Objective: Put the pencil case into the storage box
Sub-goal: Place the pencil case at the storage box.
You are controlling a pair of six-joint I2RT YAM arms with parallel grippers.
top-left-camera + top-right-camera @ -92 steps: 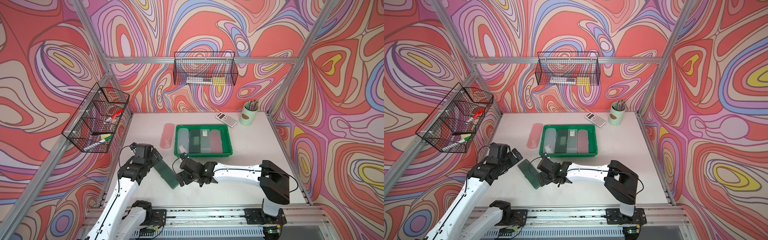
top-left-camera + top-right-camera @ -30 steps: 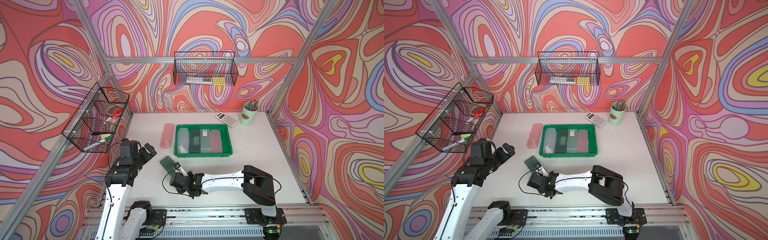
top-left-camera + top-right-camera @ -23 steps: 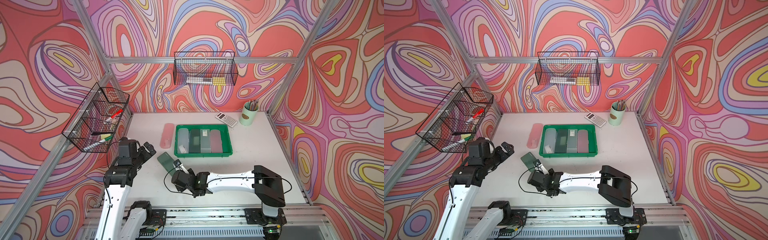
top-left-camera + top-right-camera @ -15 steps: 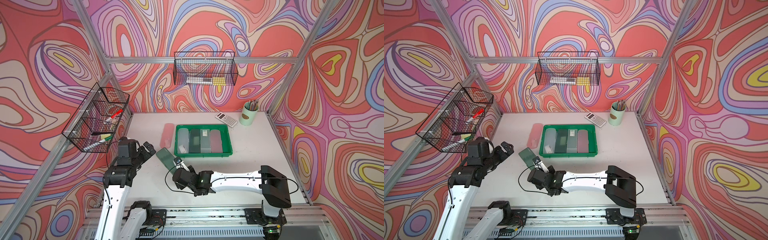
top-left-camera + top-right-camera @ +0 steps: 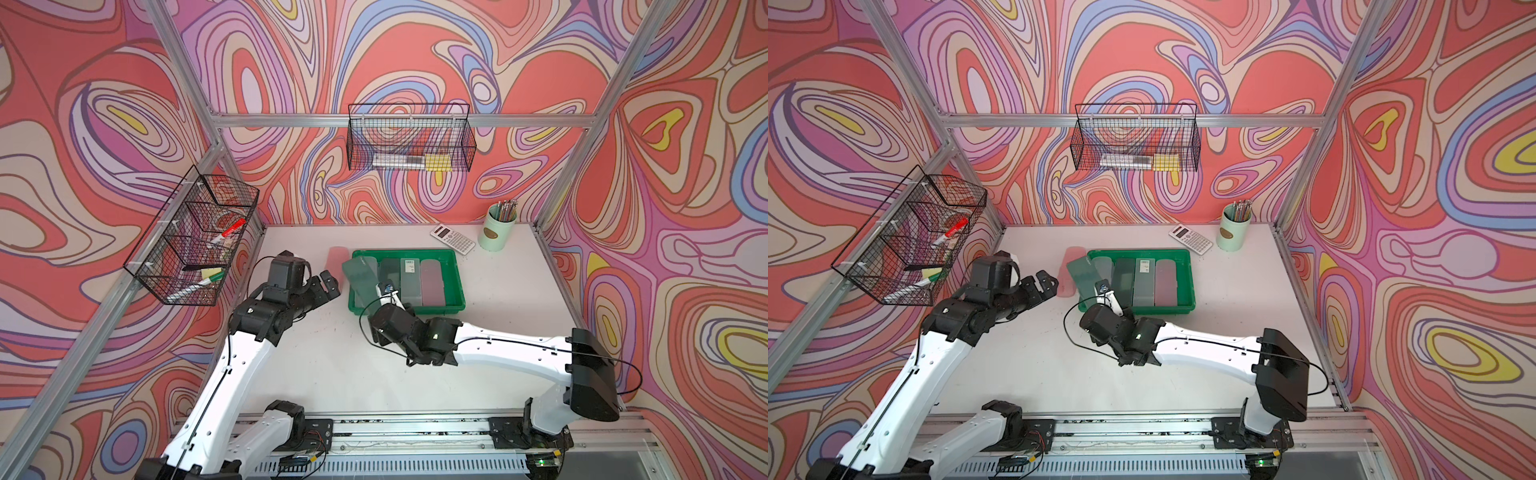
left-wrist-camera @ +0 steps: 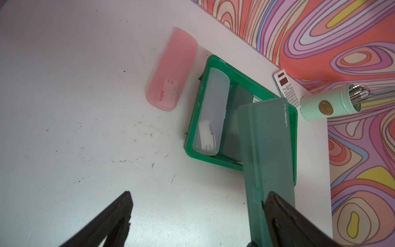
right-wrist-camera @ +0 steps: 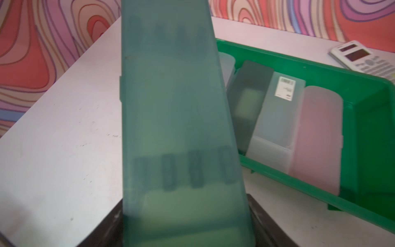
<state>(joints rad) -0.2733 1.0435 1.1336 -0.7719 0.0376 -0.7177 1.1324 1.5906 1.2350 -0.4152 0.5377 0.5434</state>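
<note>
**Green case held over the box, not yet set down**

The pencil case (image 5: 359,277), a dark green see-through one, was off the worktop (image 5: 332,365) and tilted. Its far end was raised over the near left corner of the storage box (image 5: 415,251); its near end sat lower, outside the rim. The right gripper (image 5: 1106,296) had that near end. In the right wrist view the black fingers (image 7: 265,222) sat against either side of it, clamped on the case. So the pick-up looked done and the carry nearly so. The lowering and the release were left.

The box already held four cases lying side by side across its floor: a frosted clear one (image 6: 211,113), a dark one (image 7: 249,96), a grey one with a barcode label (image 7: 277,115) and a pale pink one (image 7: 318,136). They appeared to fill the width but for a narrow strip at the right end. I judged that the held case would have to rest on top of them, or go in at an angle, rather than reach the floor.

The left gripper (image 5: 328,284) hung just left of the held case, its fingers (image 6: 115,216) apart and empty, touching nothing in both top views. On that same side a pink case (image 6: 171,72) lay flat on the worktop, just outside the box. If it too belonged to the job, it was untouched.
</note>
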